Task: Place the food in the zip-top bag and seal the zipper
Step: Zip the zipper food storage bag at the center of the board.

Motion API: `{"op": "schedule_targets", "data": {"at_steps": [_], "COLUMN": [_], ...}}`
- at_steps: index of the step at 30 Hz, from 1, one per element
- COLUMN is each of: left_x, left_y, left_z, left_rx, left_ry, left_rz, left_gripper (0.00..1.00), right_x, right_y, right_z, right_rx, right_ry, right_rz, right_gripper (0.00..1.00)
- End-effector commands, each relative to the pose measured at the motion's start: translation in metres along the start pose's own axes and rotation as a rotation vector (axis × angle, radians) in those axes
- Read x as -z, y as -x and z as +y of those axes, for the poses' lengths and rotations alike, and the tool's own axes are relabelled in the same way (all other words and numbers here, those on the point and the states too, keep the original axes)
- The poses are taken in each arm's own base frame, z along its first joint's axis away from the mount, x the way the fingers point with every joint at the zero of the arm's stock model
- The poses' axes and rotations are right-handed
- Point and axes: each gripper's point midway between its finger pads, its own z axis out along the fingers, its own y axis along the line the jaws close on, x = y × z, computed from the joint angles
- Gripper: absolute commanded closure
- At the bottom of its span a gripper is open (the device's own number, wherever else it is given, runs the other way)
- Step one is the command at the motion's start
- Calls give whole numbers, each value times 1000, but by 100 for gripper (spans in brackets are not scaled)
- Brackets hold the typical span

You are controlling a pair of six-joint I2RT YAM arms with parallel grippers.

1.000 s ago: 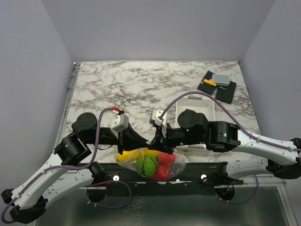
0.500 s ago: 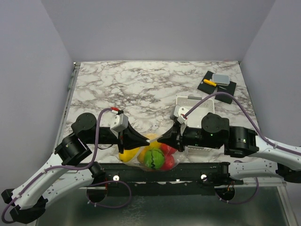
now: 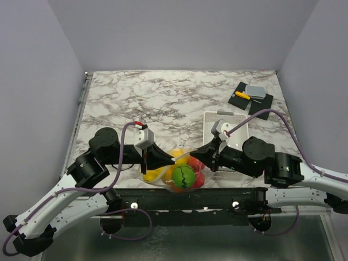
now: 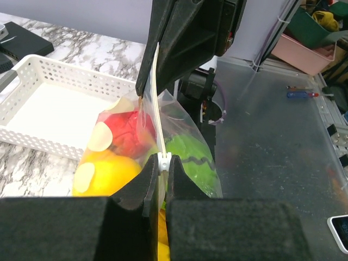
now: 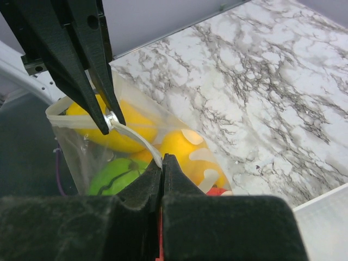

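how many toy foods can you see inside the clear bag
At least 5: a green one at the front, two red ones to its right, a yellow one on the left, a yellow-orange one at the back. More may be hidden underneath.

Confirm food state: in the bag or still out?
In. Red, yellow and green food sits inside the clear zip-top bag, below its zipper. Whether the zipper is fully sealed: cannot tell.

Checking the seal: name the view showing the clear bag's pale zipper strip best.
Left wrist: the pale zipper strip runs edge-on up the frame's middle, sharp and unobstructed. Right wrist shows a short curved stretch; top external barely shows it.
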Motion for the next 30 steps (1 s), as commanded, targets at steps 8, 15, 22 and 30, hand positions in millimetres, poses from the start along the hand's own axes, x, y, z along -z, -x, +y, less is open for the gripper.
{"op": "schedule_targets", "data": {"at_steps": [8,15,22,30], "left_x": [4,-1,-17,-30], "left_y": [40,45,-19,-104], "left_z": [0,27,78,116], "left_rx": [-31,-23,96,217], "left_ry": [42,158,317,429], "left_rz": [-24,87,262,380], "left_gripper": [100,100,100,100], "right_x": [-8,-36,-65,-76], "right_y": [-10,-43,-92,-149], "right_z": [-37,-44,-59,-83], "right_rx": [-56,-97,-86,-119], "right_ry": [-218,-294,-426,-538], "right_rz": [-62,-46,40,83], "right_gripper": [99,99,99,99]}}
